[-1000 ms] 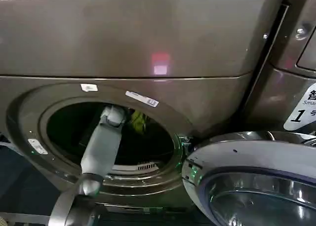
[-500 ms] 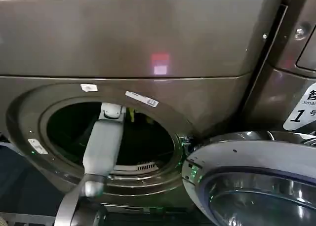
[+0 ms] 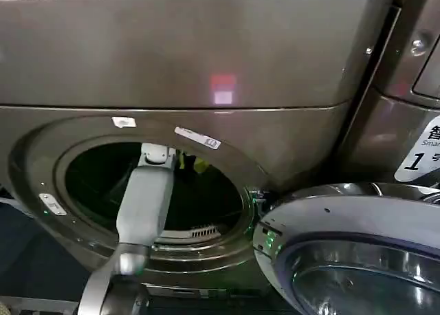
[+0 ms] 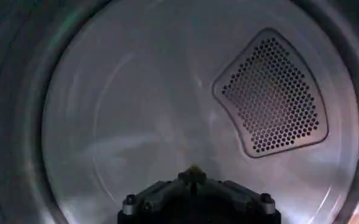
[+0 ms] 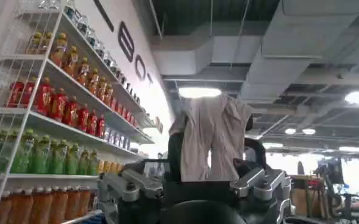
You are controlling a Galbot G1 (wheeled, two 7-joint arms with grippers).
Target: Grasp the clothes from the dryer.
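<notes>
Bronze-grey appliance fronts take up the whole scene; the dryer [image 3: 206, 60] has its door [image 3: 350, 246] swung wide open to the right, prob so the porthole [image 3: 155, 191] stays free for an arm to reach in. Left arm [image 3: 143, 205] runs up thru that opening into the dark drum, w/ the left gripper [image 4: 194, 176] deep inside, facing the drum's back wall and its perforated vent panel [image 4: 270, 94]. Its fingers look closed together, w/ a small tuft of yellow-green pinched at the tip. A bit of the clothes [image 3: 200, 166] shows just beside the wrist, near the upper part of the opening, so the fabric seems held off the drum floor. Step looks like grasp made, pull-out not yet done. Right gripper [image 5: 194, 182] waits well away from the machine, pointing up toward ceiling & drink shelves [image 5: 51, 109]; its fingers are open and empty, a beige cloth [image 5: 213, 143] beyond them.
</notes>
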